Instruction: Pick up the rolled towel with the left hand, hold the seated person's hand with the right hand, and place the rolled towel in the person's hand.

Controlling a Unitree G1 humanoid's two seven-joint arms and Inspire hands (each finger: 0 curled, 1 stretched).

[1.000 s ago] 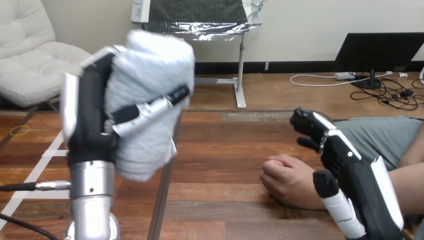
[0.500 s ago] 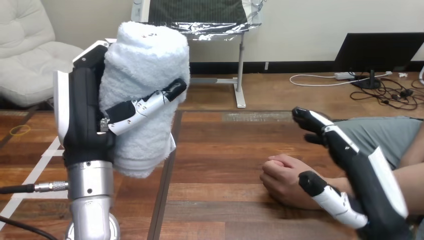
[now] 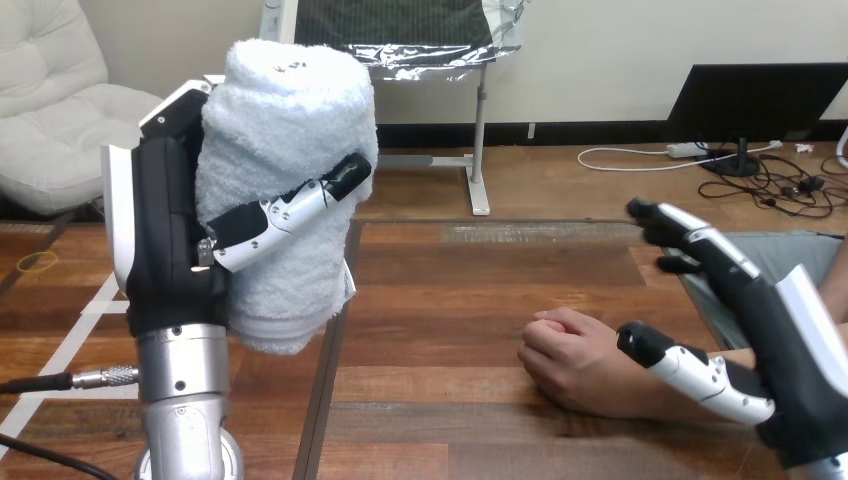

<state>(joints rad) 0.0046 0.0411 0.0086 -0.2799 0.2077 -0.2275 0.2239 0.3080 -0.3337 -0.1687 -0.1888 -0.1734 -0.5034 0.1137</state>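
Grips rolled towel (image 3: 290, 120) upright in left robot hand (image 3: 165, 235), high above bench (image 3: 450, 300). Holds right robot hand (image 3: 775, 325) spread, empty, beside person's hand (image 3: 575, 360) (loosely fisted). Risks pinching wrist, or pressing towel against closed fingers.

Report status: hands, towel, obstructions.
Left hand shut on rolled towel, held upright. Right hand open beside person's hand, not gripping. Nothing in the way.

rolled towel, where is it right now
The rolled towel is at the head view's left, held upright off the table in the left robot hand, well apart from the person's hand resting on the table at the right.
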